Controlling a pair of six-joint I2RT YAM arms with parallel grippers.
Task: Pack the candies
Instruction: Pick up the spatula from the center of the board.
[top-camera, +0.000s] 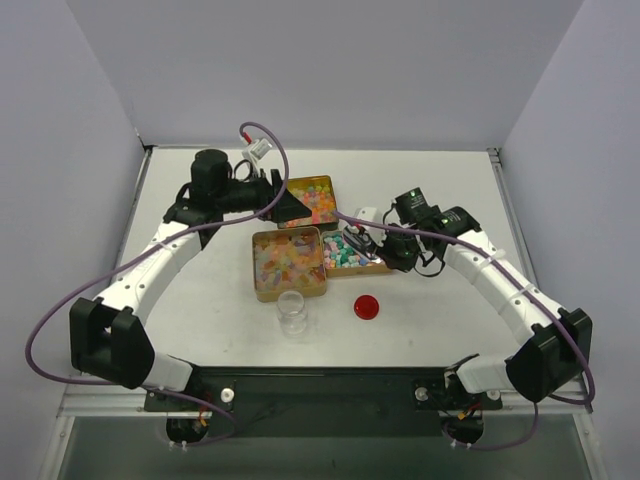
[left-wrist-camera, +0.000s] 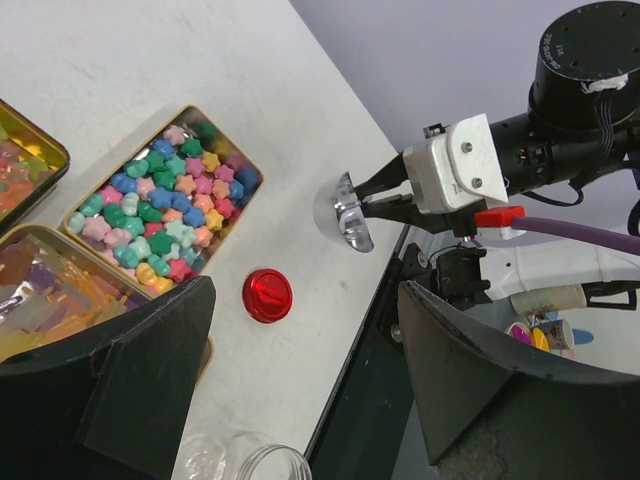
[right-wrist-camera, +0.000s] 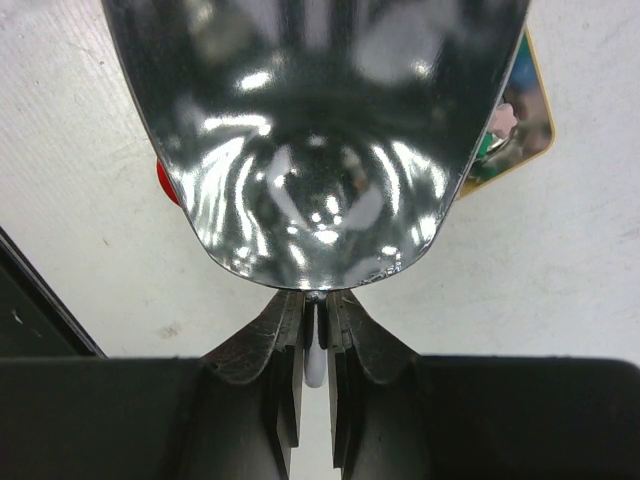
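Note:
The candies fill three gold tins: a back tin (top-camera: 318, 198), a front-left tin (top-camera: 289, 262) and a right tin (top-camera: 348, 252) of star-shaped sweets, which also shows in the left wrist view (left-wrist-camera: 165, 205). My right gripper (top-camera: 376, 240) is shut on the handle of a shiny metal scoop (right-wrist-camera: 315, 130), held well above the table by the right tin; its bowl looks empty. The scoop also shows in the left wrist view (left-wrist-camera: 345, 213). My left gripper (left-wrist-camera: 310, 370) is open and empty, hovering over the back tin in the top view (top-camera: 288, 203).
A clear glass jar (top-camera: 292, 312) stands open in front of the tins, with its rim in the left wrist view (left-wrist-camera: 245, 460). A flat red round lid (top-camera: 367, 307) lies to its right. The table's near edge (left-wrist-camera: 350, 370) is close by.

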